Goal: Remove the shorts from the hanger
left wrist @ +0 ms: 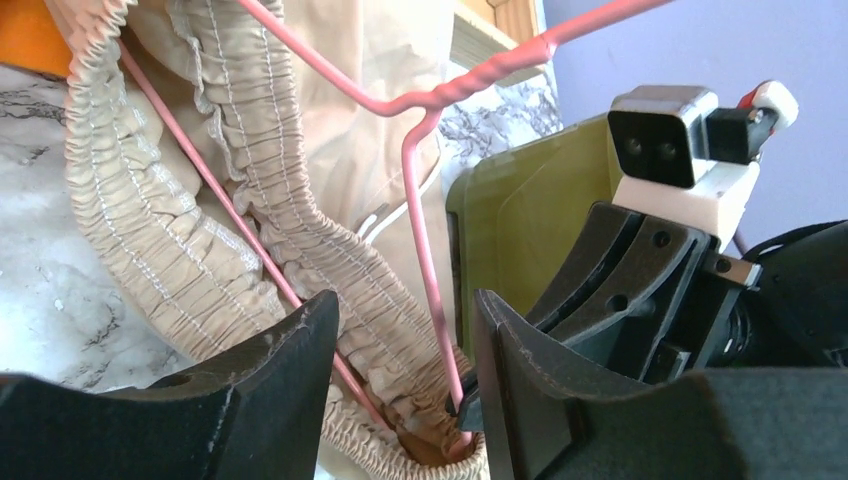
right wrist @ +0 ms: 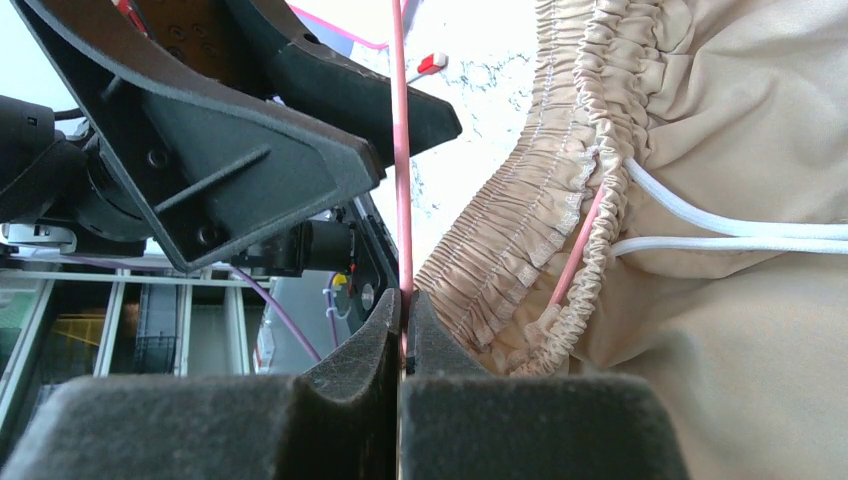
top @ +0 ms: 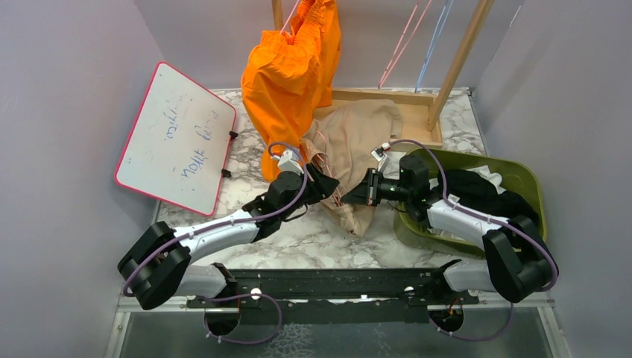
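Note:
Tan shorts [top: 358,142] lie crumpled on the marble table, still threaded on a pink wire hanger [left wrist: 425,240]. My right gripper [right wrist: 403,310] is shut on the hanger's wire [right wrist: 401,150], just beside the gathered waistband [right wrist: 520,240]. My left gripper [left wrist: 405,330] faces it from the left. Its jaws stand apart, with the tan waistband [left wrist: 330,270] and the pink wire between them. Orange shorts [top: 287,82] hang from the rack behind. Black shorts [top: 484,194] and white shorts [top: 488,173] lie in the green bin [top: 525,175].
A whiteboard with a pink frame [top: 175,138] leans at the back left. The wooden rack's base [top: 387,95] stands behind the tan shorts. The green bin sits close to the right arm. Grey walls close in on both sides.

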